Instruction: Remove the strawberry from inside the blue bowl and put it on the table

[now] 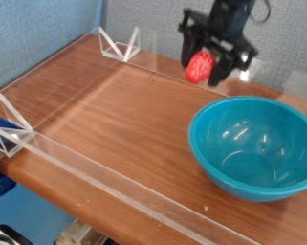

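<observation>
Where the strawberry hung: with the strawberry (199,67) up near the back edge, it was outside the blue bowl (214,172) and appeared to be above the tabletop (130,124), not set down.
Tool: the dark tool (210,59) was closed in on the strawberry, its fingers clamped about the toy with little spread between them; nothing else was in its hold.
Step in hand: this looked like the carry to a resting spot, the lift from the bowl being done.
Bare wood left of the bowl: it seemed the best target, well inside the clear back wall (182,72); the move called for a shift toward the middle, then a slow, straight descent.
Release: the fingers were best parted only once the strawberry touched wood, since a drop could have set it rolling.
Arm: it reached in from the top of the view, fingers pointing down, behind the bowl's far rim.
</observation>
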Controlling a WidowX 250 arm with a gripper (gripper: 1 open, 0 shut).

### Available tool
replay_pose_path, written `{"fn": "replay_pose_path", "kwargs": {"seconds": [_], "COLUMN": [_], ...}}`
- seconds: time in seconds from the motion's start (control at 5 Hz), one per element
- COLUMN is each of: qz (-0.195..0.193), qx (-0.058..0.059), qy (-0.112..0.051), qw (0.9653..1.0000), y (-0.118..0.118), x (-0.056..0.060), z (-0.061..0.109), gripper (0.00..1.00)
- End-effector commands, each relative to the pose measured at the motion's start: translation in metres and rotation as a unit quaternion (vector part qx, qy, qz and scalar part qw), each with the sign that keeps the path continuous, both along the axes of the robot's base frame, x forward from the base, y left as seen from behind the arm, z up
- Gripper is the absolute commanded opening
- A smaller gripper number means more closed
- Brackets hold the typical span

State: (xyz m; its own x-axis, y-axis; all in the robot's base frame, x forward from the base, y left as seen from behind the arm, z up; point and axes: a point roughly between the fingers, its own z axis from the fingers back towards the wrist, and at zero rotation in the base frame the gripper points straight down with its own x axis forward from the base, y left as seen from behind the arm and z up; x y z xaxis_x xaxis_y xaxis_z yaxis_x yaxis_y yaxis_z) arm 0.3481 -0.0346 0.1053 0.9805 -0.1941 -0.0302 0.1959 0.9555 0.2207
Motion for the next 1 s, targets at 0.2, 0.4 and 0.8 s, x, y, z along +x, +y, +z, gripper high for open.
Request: {"fn": "replay_pose_path", "kwargs": {"seconds": [0.2,0.4,0.8], "qz": [0.011,0.015,0.012], "qx": [-0.005,-0.004,-0.004], "qy": [-0.020,-0.022,-0.021], "qw": [0.9997,0.9996,0.9997], "y": [0.014,0.022,0.029], "x": [0.019,0.030,0.046], "z": [-0.004,-0.008,-0.019], "gripper": [0.00,0.00,0.00]}}
